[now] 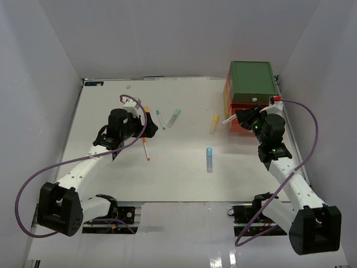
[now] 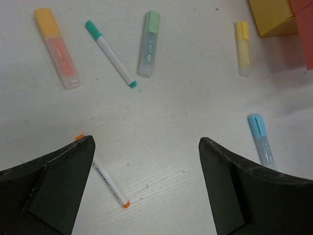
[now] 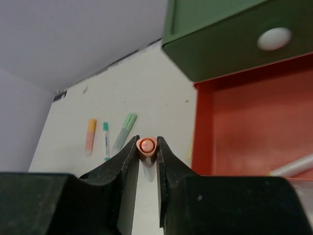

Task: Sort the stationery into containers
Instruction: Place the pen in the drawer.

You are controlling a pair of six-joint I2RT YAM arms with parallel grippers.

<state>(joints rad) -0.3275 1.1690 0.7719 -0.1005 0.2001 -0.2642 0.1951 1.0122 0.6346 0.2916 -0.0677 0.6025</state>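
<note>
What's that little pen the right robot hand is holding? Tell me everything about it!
The pen is thin, seemingly plastic, with a white barrel and a round pinkish-orange end facing the wrist camera. The right gripper pinches it between shut jaws, held roughly level. In the top view it pokes out to the left, in front of the open orange-red drawer, which sits under the green drawer. Nothing else seems to touch it.

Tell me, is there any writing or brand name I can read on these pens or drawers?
None can be read.
Green highlighter: dark print on barrel, too blurred.
Orange highlighter: barrel print, too blurred.
Thin pen with orange ends: faint print, too small.
Pink-ended pen in right gripper: no readable print on end or barrel.
Green drawer, orange-red drawer: no writing shows.
</note>
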